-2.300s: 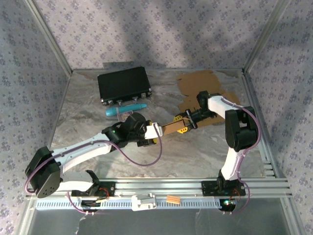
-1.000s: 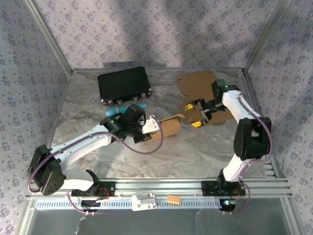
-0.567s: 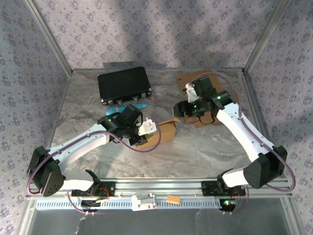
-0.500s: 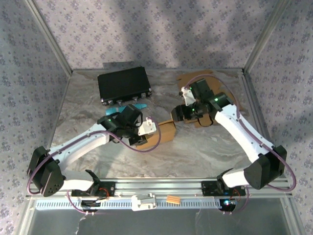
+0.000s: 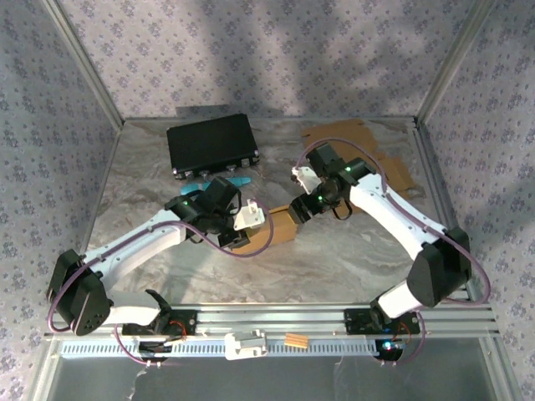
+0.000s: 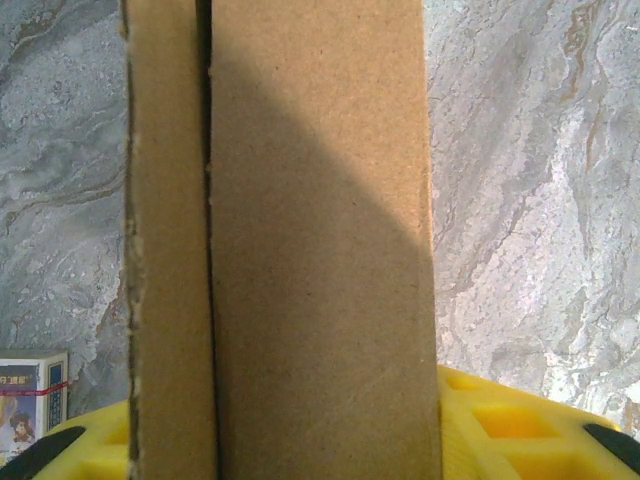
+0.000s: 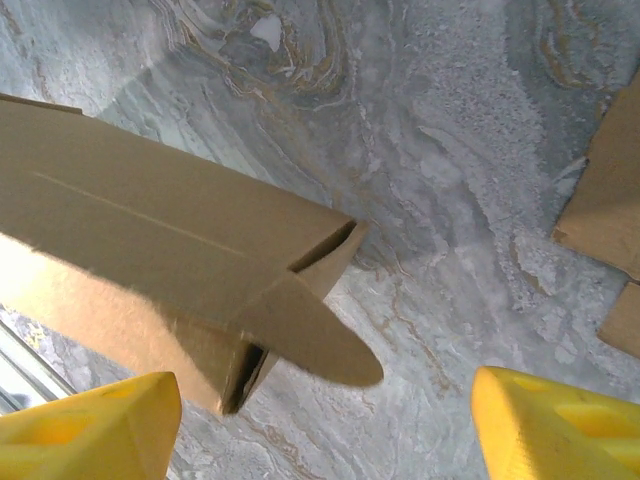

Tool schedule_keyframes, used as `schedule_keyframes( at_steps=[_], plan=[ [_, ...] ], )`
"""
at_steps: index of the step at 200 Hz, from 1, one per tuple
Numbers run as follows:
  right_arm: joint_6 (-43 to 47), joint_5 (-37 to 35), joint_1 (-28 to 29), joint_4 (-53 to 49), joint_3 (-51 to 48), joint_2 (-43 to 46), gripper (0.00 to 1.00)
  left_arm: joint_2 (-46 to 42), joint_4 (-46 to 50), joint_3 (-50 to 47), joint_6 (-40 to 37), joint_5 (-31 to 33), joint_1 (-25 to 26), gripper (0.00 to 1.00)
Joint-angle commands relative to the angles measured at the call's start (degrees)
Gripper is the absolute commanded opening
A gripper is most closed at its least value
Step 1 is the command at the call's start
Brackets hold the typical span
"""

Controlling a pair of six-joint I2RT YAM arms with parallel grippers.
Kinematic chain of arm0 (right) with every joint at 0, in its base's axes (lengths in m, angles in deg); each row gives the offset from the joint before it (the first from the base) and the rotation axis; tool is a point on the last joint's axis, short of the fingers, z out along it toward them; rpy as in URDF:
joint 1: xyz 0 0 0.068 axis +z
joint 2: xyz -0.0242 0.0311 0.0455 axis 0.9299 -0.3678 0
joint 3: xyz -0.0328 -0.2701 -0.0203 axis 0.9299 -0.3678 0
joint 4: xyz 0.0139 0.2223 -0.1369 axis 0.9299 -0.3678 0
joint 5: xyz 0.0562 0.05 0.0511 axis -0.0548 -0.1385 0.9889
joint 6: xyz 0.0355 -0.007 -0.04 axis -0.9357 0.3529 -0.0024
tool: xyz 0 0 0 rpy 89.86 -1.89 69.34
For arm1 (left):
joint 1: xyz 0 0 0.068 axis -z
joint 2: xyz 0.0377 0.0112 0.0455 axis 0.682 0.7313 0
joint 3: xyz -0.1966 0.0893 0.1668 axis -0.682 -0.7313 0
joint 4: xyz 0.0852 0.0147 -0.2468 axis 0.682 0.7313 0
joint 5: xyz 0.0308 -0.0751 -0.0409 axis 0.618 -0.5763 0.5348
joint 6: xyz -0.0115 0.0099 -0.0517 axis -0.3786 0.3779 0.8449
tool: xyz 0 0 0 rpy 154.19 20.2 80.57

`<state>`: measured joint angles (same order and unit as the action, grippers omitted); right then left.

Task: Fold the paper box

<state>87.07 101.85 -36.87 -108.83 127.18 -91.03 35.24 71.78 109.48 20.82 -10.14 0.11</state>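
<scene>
The brown paper box (image 5: 282,228) is held half folded above mid-table, and my left gripper (image 5: 253,220) is shut on its left end. In the left wrist view the box's flat side (image 6: 310,250) rises between the yellow fingers (image 6: 520,430). My right gripper (image 5: 303,207) hovers open just over the box's right end. In the right wrist view that end (image 7: 170,250) shows an open mouth with a rounded flap (image 7: 315,345) sticking out. The flap sits between and ahead of the wide-spread right gripper (image 7: 325,425), untouched by its fingers (image 7: 90,425).
A black case (image 5: 213,144) stands at the back left with a teal pen (image 5: 237,181) in front of it. Flat cardboard sheets (image 5: 372,154) lie at the back right and show again as a cardboard sheet (image 7: 612,190). A small printed box (image 6: 30,385) lies beside the left fingers.
My right arm has swung from the back-right cardboard sheets leftward to the box's right end, gripper open. The left gripper has kept hold of the box and shifted it slightly nearer.
</scene>
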Motion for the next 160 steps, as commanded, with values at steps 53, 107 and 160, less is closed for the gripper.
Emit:
schedule_keyframes(
  at_steps=[53,107,160],
  plan=[
    [1.5,-2.0,1.0,-2.3,4.3,-4.2,0.63,0.4,1.6,1.0,-0.9,-1.2,-0.4,0.48],
    [1.2,-3.8,1.4,-3.0,6.4,-2.0,0.54,-0.4,1.6,0.5,-0.7,-1.2,-0.7,0.49],
    [2.3,-2.3,0.7,-6.3,9.4,-1.9,0.6,-0.3,1.6,0.6,-0.8,-1.6,-0.8,0.49]
  ],
)
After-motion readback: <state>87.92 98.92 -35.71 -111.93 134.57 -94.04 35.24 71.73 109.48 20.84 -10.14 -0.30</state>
